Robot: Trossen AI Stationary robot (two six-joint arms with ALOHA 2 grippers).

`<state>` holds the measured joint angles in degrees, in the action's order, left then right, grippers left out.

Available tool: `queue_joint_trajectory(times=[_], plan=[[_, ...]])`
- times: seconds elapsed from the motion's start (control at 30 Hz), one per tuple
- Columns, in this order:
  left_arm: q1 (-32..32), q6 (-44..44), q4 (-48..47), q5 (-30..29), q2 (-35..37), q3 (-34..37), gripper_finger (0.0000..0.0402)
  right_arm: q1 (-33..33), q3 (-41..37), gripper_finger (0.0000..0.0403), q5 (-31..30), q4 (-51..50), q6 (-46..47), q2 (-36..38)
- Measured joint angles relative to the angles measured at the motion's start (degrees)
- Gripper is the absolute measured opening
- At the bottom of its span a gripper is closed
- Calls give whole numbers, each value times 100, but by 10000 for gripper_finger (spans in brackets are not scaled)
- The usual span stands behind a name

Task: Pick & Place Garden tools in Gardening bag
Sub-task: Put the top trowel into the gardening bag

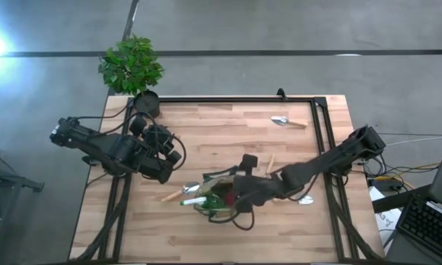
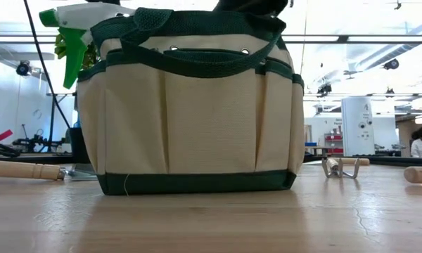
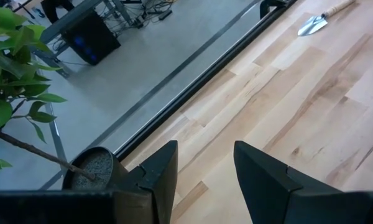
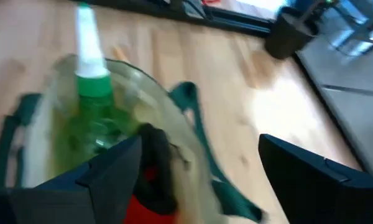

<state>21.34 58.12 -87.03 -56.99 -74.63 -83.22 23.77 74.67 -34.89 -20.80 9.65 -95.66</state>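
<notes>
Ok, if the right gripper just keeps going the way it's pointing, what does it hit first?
Most likely the gardening bag: the open right gripper hangs right over its mouth, with the green-and-white spray bottle inside; depth is unclear.

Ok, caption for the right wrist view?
Open right gripper above the bag, which holds a green-and-white spray bottle and a red-and-black item.
</notes>
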Motion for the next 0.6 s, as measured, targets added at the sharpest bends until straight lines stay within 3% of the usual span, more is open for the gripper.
queue_joint_trajectory(times=[0.3, 0.6], plan=[[2, -111, -1, 269, 0, 0, 161, -2, 730, 242, -740, -2743, 793, 281], [2, -113, -1, 308, -2, 11, 161, -11, 322, 163, -726, -3647, 1570, 1453]])
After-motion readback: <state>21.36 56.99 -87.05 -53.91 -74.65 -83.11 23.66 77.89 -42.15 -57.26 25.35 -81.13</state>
